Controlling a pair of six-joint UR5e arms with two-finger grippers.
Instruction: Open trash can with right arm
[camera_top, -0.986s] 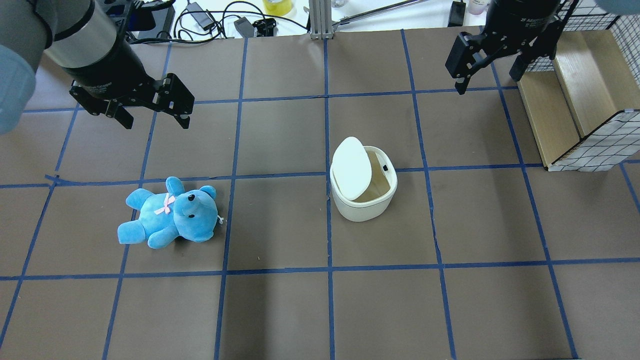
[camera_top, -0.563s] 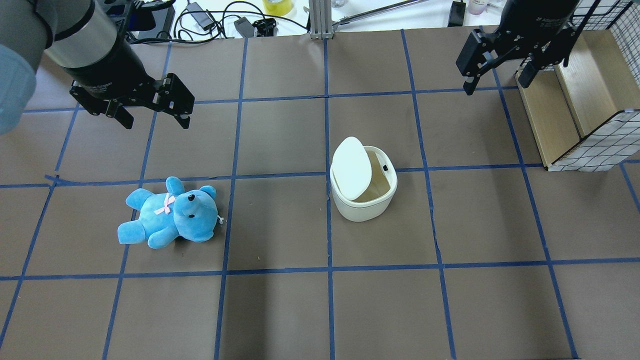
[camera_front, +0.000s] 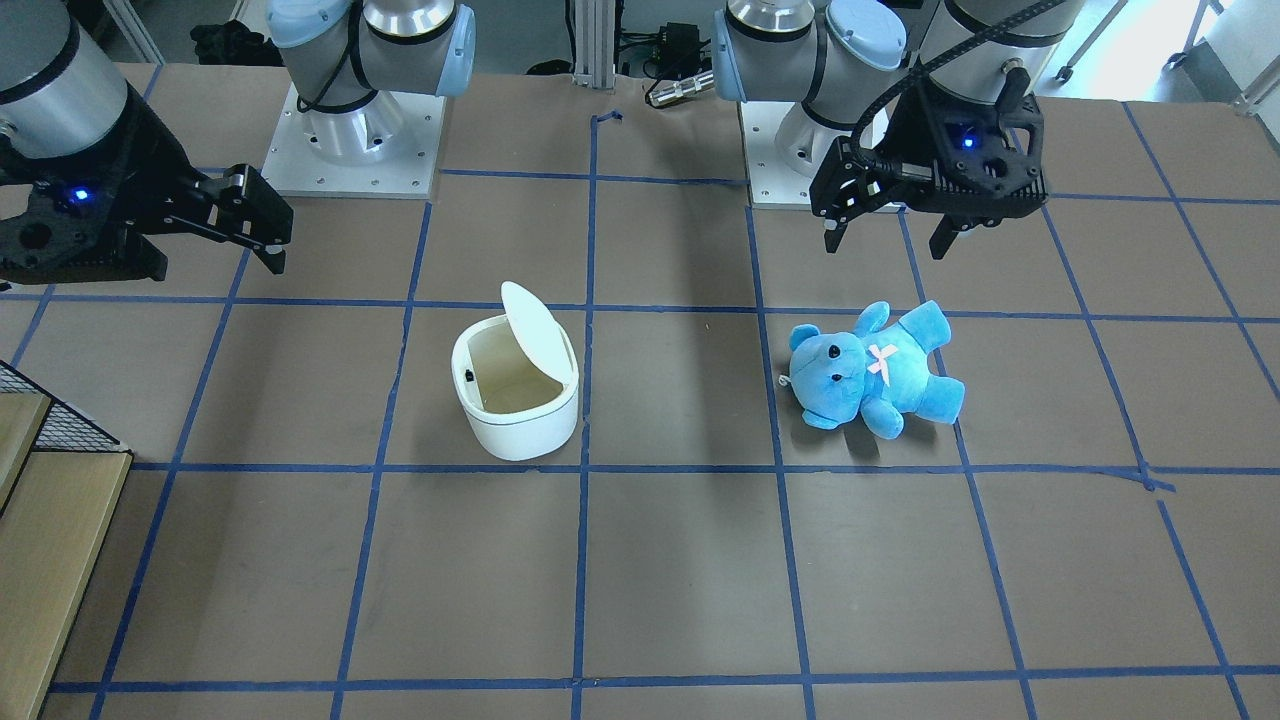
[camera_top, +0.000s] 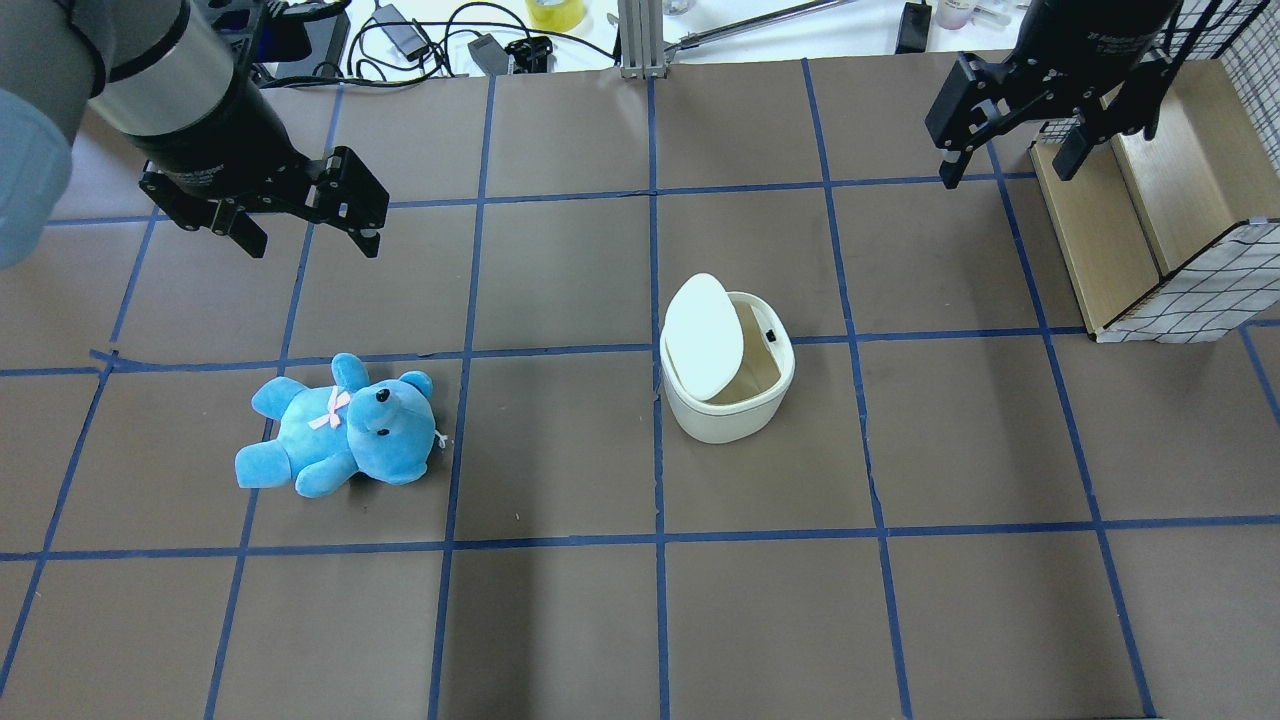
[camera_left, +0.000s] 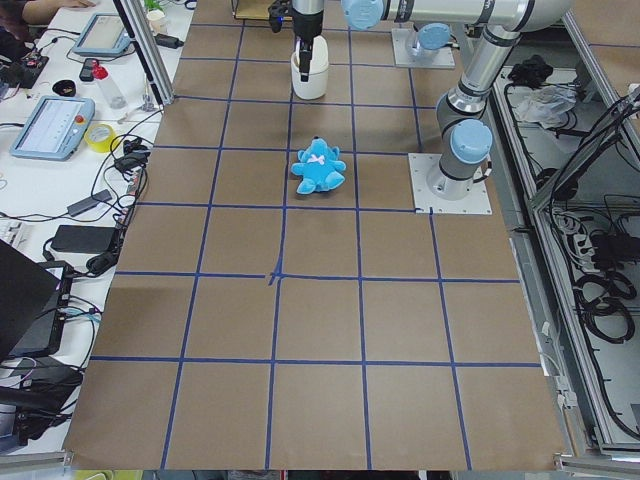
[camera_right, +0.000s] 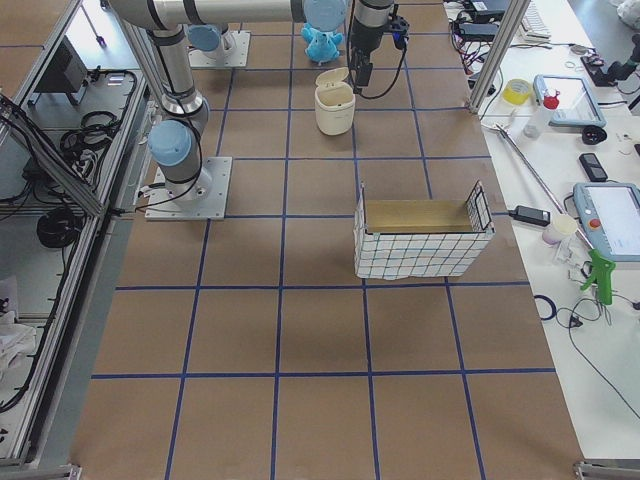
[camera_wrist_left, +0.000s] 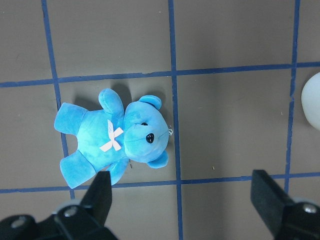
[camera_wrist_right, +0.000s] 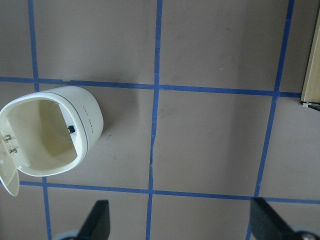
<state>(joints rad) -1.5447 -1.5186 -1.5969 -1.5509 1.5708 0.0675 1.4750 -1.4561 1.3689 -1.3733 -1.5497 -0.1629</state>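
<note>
The white trash can (camera_top: 725, 420) stands near the table's middle with its flip lid (camera_top: 703, 338) raised and tilted, showing the beige inside. It also shows in the front view (camera_front: 520, 435) and the right wrist view (camera_wrist_right: 92, 117). My right gripper (camera_top: 1008, 170) is open and empty, high over the far right of the table, well away from the can and beside the wooden box. In the right wrist view the right gripper (camera_wrist_right: 182, 225) has its fingers spread wide. My left gripper (camera_top: 312, 240) is open and empty, hovering beyond a blue teddy (camera_top: 340, 425).
A wooden box with wire-grid walls (camera_top: 1150, 200) stands at the far right, close to my right gripper. Cables and devices (camera_top: 420, 35) lie along the far edge. The brown table has blue tape grid lines (camera_top: 660, 540).
My right gripper has moved right, farther from the trash can and toward the wooden box. The lid stays raised. The left arm and the teddy have not moved.
</note>
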